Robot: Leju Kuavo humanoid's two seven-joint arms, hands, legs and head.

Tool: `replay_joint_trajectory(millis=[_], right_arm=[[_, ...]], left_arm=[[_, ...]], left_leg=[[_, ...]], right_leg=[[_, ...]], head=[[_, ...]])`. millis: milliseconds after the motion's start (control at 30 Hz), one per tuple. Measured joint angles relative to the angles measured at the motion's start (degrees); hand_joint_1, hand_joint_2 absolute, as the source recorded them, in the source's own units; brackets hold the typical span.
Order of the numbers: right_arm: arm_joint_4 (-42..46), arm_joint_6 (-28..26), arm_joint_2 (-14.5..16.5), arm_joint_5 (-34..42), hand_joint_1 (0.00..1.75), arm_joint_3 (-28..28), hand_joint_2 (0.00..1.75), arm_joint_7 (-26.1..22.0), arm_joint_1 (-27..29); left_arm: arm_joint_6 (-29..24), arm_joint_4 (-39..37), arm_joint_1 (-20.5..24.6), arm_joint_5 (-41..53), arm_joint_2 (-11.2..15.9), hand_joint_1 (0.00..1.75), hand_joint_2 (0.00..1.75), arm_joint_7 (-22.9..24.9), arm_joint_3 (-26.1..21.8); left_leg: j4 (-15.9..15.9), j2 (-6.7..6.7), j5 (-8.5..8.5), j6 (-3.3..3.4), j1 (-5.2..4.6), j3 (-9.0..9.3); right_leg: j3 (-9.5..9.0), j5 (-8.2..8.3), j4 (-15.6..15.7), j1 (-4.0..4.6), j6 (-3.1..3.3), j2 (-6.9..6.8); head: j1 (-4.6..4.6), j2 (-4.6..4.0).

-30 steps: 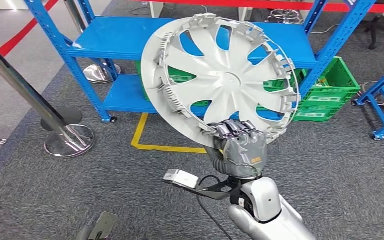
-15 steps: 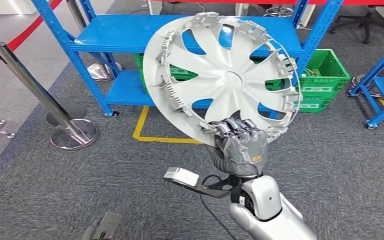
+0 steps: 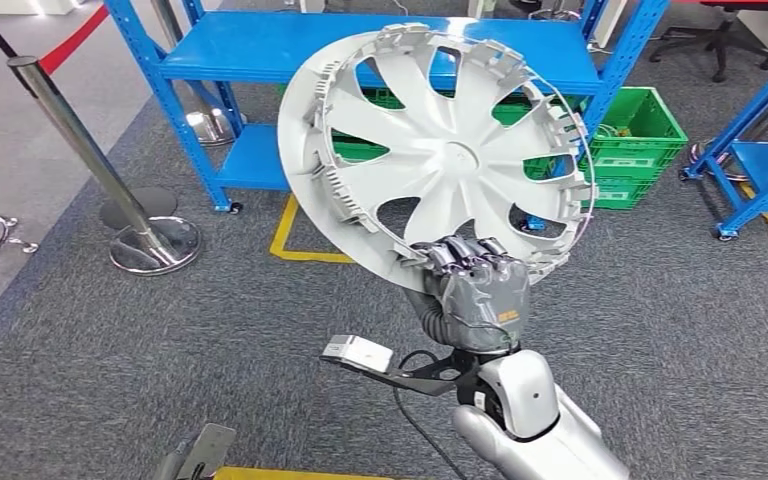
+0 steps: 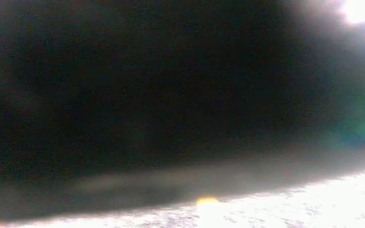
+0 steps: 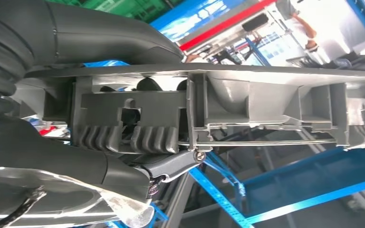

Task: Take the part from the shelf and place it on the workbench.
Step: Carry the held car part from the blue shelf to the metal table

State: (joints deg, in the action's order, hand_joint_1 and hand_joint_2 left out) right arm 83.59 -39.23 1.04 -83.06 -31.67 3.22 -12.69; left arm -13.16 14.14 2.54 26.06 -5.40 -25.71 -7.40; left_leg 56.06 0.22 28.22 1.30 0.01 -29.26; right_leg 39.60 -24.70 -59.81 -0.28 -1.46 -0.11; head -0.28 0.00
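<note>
The part is a large silver wheel cover (image 3: pixel 440 150) with curved spokes and clips round its rim. My right hand (image 3: pixel 472 290) grips its lower rim and holds it upright in the air, inner side facing me, in front of the blue shelf (image 3: pixel 250 50). In the right wrist view the cover's rim (image 5: pixel 247 109) with its clips and wire ring runs across the picture, clamped between my thumb and fingers (image 5: pixel 100 28). The left wrist view is dark and blurred.
A blue shelf unit stands ahead with green crates (image 3: pixel 640 140) under and beside it. A chrome barrier post (image 3: pixel 90 165) with a round base stands at the left. Another blue rack (image 3: pixel 760 150) is at the right. Yellow tape (image 3: pixel 295 245) marks the grey carpet.
The whole scene has shifted: the shelf and post lie higher and further back in the picture, so the camera has moved. The cover stays held in my right hand the same way.
</note>
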Motion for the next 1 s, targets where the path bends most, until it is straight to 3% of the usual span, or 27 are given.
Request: replay_joint_trajectory(millis=[67,100,133,167,200,233,267,333,367,433,500,600,633,667,700,767,833,900,1000], right_arm=[[-0.05,0.0,0.0,0.0,1.75,-0.02,1.75,-0.01,0.03],[-0.09,0.0,0.01,0.0,1.75,-0.03,1.75,-0.01,0.04],[-0.13,0.0,0.0,-0.01,1.75,-0.04,1.75,-0.01,0.04],[-0.16,0.0,0.0,-0.02,1.75,-0.04,1.75,-0.01,0.04],[-0.19,0.0,0.01,-0.03,1.75,-0.04,1.75,-0.01,0.04],[-0.2,0.0,0.01,-0.04,1.75,-0.04,1.75,-0.01,0.02],[-0.2,0.0,0.01,-0.04,1.75,-0.04,1.75,-0.01,-0.02],[-0.18,0.0,0.01,-0.04,1.75,-0.04,1.75,0.01,-0.17],[-0.18,0.0,0.01,-0.05,1.75,-0.04,1.75,0.01,-0.22],[-0.18,0.0,0.01,-0.08,1.75,-0.04,1.75,0.0,-0.22],[-0.18,0.0,0.03,-0.1,1.75,-0.04,1.75,0.0,-0.19],[-0.21,0.0,0.05,-0.14,1.75,-0.02,1.75,0.0,-0.15],[-0.25,0.0,0.05,-0.15,1.75,-0.02,1.75,0.01,-0.11],[-0.3,0.0,0.05,-0.16,1.75,-0.02,1.75,0.01,-0.06],[-0.34,0.0,0.05,-0.18,1.75,-0.02,1.75,0.01,-0.03],[-0.38,-0.01,0.05,-0.26,1.75,-0.02,1.75,0.02,-0.01],[-0.38,-0.03,0.05,-0.38,1.75,-0.02,1.75,0.02,-0.06],[-0.38,-0.04,0.05,-0.47,1.75,-0.01,1.75,0.04,-0.1],[-0.4,-0.06,0.05,-0.52,1.75,-0.02,1.75,0.1,-0.1]], left_arm=[[0.06,0.0,-0.02,-0.13,0.01,0.0,0.0,0.01,0.01],[0.09,0.0,-0.04,-0.18,-0.01,0.0,0.0,0.01,0.01],[0.14,0.0,-0.07,-0.21,-0.01,0.0,0.0,0.01,0.01],[0.18,0.0,-0.11,-0.24,-0.01,0.0,0.0,0.01,0.0],[0.22,0.0,-0.14,-0.27,-0.01,0.0,0.0,0.02,-0.01],[0.27,0.0,-0.15,-0.28,-0.02,0.0,0.0,0.02,-0.01],[0.3,0.0,-0.16,-0.29,-0.05,0.0,0.0,0.03,-0.01],[0.32,0.0,-0.17,-0.3,-0.12,0.0,0.0,0.04,-0.01],[0.33,0.0,-0.17,-0.3,-0.13,0.0,0.0,0.05,-0.01],[0.33,-0.01,-0.19,-0.31,-0.08,0.0,0.0,0.09,0.01],[0.34,-0.02,-0.23,-0.31,-0.02,0.0,0.0,0.13,0.01],[0.34,-0.02,-0.34,-0.33,0.02,0.0,0.0,0.15,0.0],[0.35,-0.02,-0.41,-0.34,0.02,0.0,0.0,0.16,0.01],[0.38,-0.02,-0.46,-0.35,0.02,0.0,0.0,0.16,0.01],[0.43,-0.02,-0.5,-0.35,0.02,0.0,0.0,0.16,0.02],[0.5,-0.02,-0.49,-0.35,0.07,0.0,0.0,0.16,0.02],[0.54,-0.02,-0.45,-0.35,0.12,0.0,0.0,0.15,0.02],[0.58,-0.02,-0.45,-0.34,0.1,0.0,0.0,0.15,0.02],[0.63,-0.02,-0.47,-0.36,0.08,0.0,0.0,0.16,0.0]], left_leg=[[-0.01,0.09,-1.41,0.55,0.02,-1.71],[0.03,0.09,-2.09,0.58,0.0,-2.56],[0.08,0.11,-2.73,0.55,-0.02,-3.39],[0.14,0.13,-3.34,0.45,-0.04,-4.21],[0.21,0.14,-3.91,0.33,-0.05,-4.96],[0.3,0.14,-4.42,0.17,-0.05,-5.61],[0.41,0.12,-4.85,-0.03,-0.12,-6.13],[0.65,0.12,-5.6,-0.56,-0.27,-6.72],[0.71,0.16,-5.99,-0.9,-0.31,-6.93],[0.82,0.2,-6.53,-1.61,-0.23,-7.27],[2.99,0.1,-4.31,-2.29,-0.07,-8.2],[13.15,0.02,2.37,-3.13,0.33,-11.54],[15.87,0.02,3.31,-3.3,0.43,-12.15],[16.72,0.03,3.14,-3.38,0.5,-11.9],[15.22,0.02,1.98,-3.36,0.53,-10.57],[8.08,-0.02,-0.9,-3.01,0.52,-5.99],[2.61,-0.08,-1.9,-2.45,0.34,-2.89],[1.22,-0.11,-1.77,-2.13,0.25,-2.58],[0.93,-0.13,-1.82,-2.1,0.3,-2.81]], right_leg=[[1.86,-5.93,-6.59,-0.08,-0.34,0.03],[2.52,-7.63,-10.41,-0.1,-0.47,0.02],[2.83,-7.82,-13.38,-0.09,-0.54,0.02],[2.36,-6.66,-14.71,-0.09,-0.54,0.02],[0.89,-4.93,-14.03,-0.09,-0.47,0.01],[-1.62,-3.51,-11.35,-0.07,-0.32,0.0],[-5.13,-3.23,-7.15,0.0,-0.1,-0.03],[-10.89,-4.9,0.88,0.17,0.35,-0.07],[-12.28,-5.84,3.1,0.27,0.51,-0.04],[-12.13,-5.91,4.2,0.2,1.05,0.02],[-11.66,-5.1,4.42,-0.01,1.92,-0.05],[-10.64,-4.0,4.37,0.04,2.52,-0.17],[-10.22,-3.74,4.26,0.09,2.53,-0.17],[-9.8,-3.54,4.1,0.13,2.49,-0.15],[-9.46,-3.41,3.88,0.13,2.43,-0.12],[-8.95,-3.33,3.41,0.18,2.27,-0.09],[-8.51,-3.19,3.1,0.34,1.83,-0.04],[-8.08,-3.04,2.89,0.52,1.64,0.01],[-7.8,-3.04,2.72,0.64,2.4,-0.04]], head=[[0.12,0.0],[0.13,-0.01],[0.11,-0.01],[0.1,-0.01],[0.09,-0.01],[0.1,-0.01],[0.11,-0.01],[0.1,0.0],[0.06,0.0],[0.08,0.0],[-0.12,-0.01],[-0.33,-0.01],[-0.32,-0.01],[-0.33,-0.01],[-0.33,-0.01],[-0.32,0.0],[-0.29,0.0],[-0.23,-0.01],[-0.16,-0.01]])
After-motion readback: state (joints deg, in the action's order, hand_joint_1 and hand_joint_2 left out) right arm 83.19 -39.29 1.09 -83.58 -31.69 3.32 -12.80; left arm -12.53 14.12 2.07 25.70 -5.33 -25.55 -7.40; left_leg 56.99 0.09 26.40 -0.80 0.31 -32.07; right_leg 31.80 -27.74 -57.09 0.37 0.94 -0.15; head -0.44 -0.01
